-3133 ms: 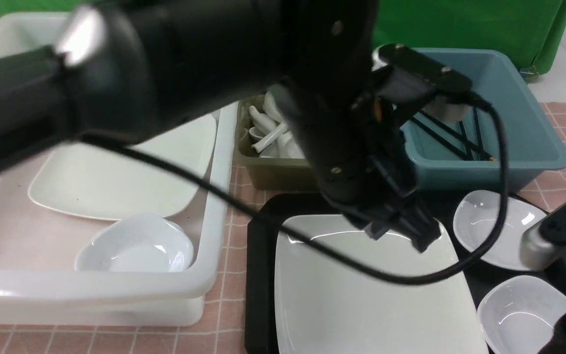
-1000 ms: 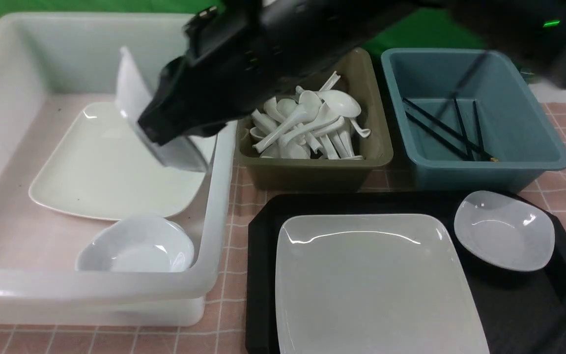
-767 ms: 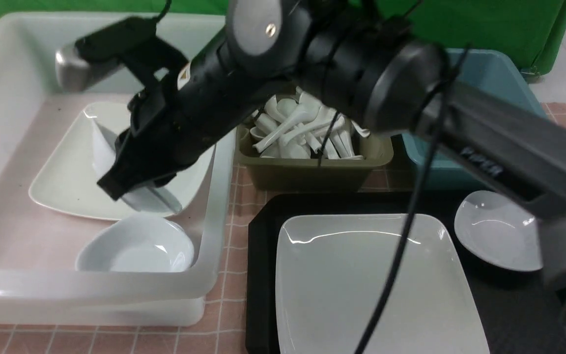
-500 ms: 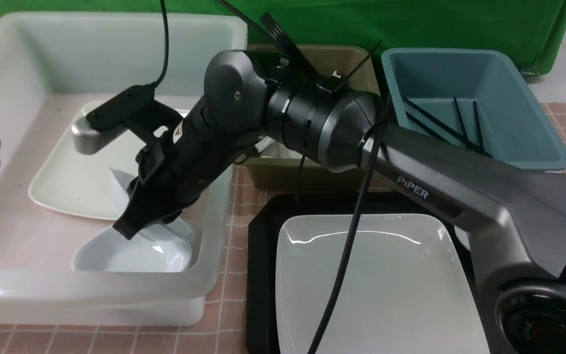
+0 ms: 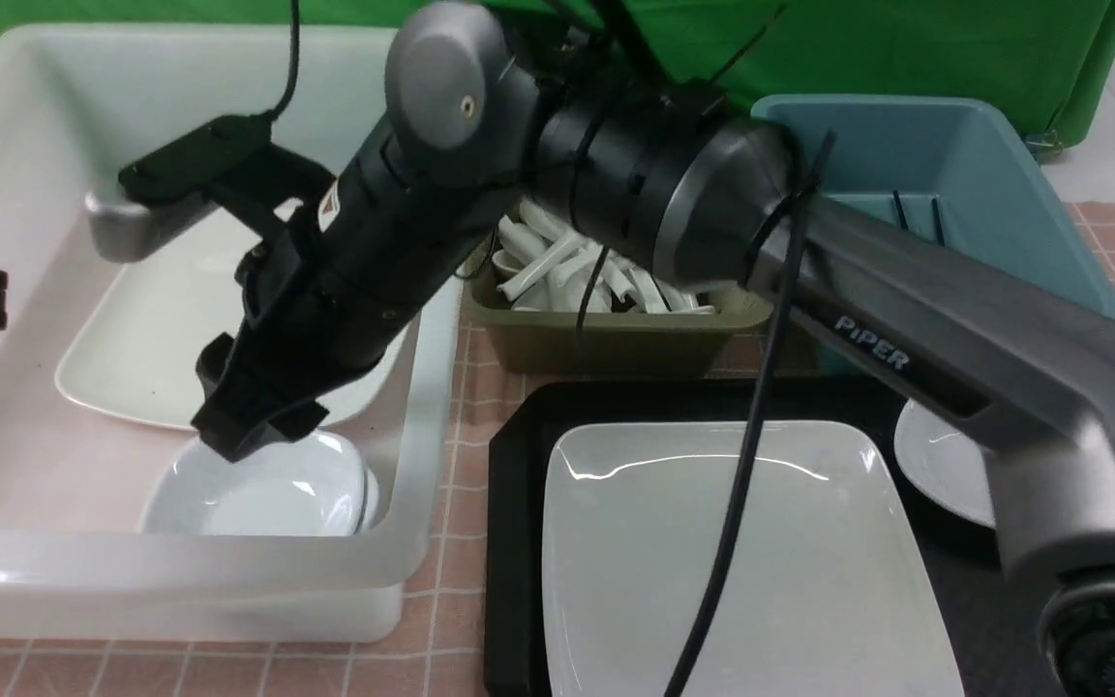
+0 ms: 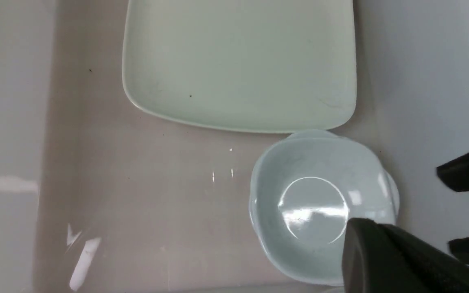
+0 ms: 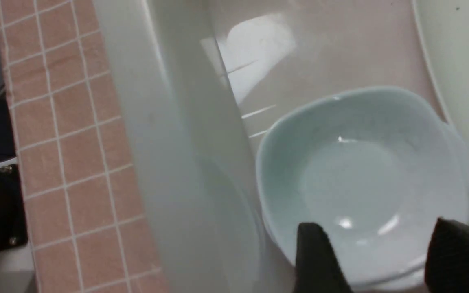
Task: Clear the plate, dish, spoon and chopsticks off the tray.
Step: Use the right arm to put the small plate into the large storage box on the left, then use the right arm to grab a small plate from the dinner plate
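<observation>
The white square plate (image 5: 741, 561) lies on the black tray (image 5: 509, 542). Behind my right arm, one small white dish (image 5: 945, 465) shows partly at the tray's right. Another dish (image 5: 267, 494) (image 7: 360, 175) (image 6: 312, 203) sits nested on a like one in the white tub (image 5: 422, 387). My right gripper (image 5: 248, 436) (image 7: 385, 252) hangs just above it, open and holding nothing. Over the same tub my left gripper (image 6: 364, 232) is shut and empty. White spoons (image 5: 557, 271) fill the olive bin. Black chopsticks (image 5: 916, 218) lie in the teal bin.
A second square plate (image 5: 151, 348) (image 6: 238, 65) lies flat at the back of the tub. The olive bin (image 5: 616, 339) and the teal bin (image 5: 1003, 174) stand behind the tray. My right arm (image 5: 674, 184) stretches across both, over a pink checked cloth (image 5: 461, 581).
My right gripper carried a dish into the tub, set it on the dish there, opened and let it go, then lifted slightly. The left arm moved off to the left.
</observation>
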